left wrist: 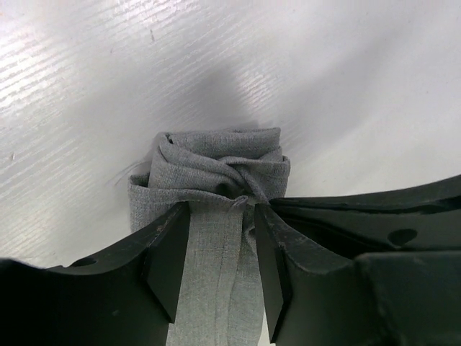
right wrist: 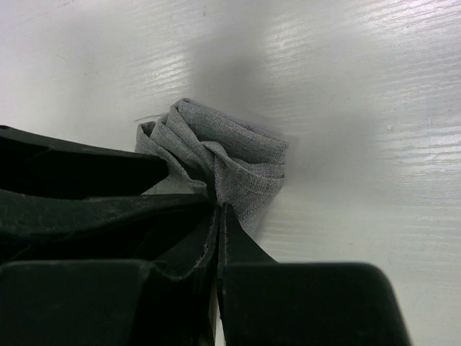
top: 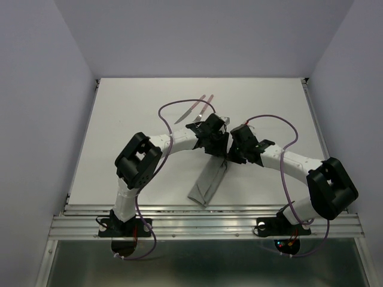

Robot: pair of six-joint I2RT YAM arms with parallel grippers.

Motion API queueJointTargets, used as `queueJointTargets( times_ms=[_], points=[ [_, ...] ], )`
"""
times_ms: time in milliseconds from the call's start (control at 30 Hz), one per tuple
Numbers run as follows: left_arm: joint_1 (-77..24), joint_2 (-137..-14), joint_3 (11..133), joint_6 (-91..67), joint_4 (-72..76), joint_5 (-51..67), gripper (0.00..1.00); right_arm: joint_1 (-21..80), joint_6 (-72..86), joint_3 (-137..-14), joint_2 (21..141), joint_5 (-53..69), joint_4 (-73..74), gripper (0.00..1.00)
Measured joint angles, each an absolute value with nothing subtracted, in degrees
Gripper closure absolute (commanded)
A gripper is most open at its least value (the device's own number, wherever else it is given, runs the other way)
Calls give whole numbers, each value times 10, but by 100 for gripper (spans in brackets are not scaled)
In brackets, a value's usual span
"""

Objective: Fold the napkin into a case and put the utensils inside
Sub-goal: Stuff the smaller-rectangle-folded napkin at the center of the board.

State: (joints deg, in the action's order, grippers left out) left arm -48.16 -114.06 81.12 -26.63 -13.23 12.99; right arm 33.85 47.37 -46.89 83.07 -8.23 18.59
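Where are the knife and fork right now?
In the top external view the utensils lie side by side on the table, at the far middle, just beyond the left tool, apart from the napkin.

Three cameras covering one table point(top: 149, 101)

The top view is looking down from above and behind both arms; each wrist camera is peering close along its fingers, both sharing the bunched napkin point(left wrist: 216, 173) end from opposing sides.

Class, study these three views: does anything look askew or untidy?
Yes. The far end of the napkin is bunched into twisted folds instead of lying flat, and the strip lies slanted across the table.
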Motion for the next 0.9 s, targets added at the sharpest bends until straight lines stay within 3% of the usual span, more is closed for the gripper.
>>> queueJointTargets(
  times_ms=[133,267,367,467,600,900],
  points=[
    [-482,-1154,828,-267,-135,122,49,338,474,-469,831,-83,187,99],
    [-484,-1167,834,-269,-136,117,57,338,474,-469,831,-82,187,99],
    [-486,-1169,834,-270,-136,116,67,338,474,-469,831,-82,187,99],
    [-488,-1169,834,-271,-136,115,84,338,474,-469,830,-82,187,99],
    [-488,-1169,834,-271,-138,115,100,338,474,-469,830,-82,187,99],
    [-488,-1169,834,-273,-138,131,100,338,474,-469,829,-82,187,99]
  ],
)
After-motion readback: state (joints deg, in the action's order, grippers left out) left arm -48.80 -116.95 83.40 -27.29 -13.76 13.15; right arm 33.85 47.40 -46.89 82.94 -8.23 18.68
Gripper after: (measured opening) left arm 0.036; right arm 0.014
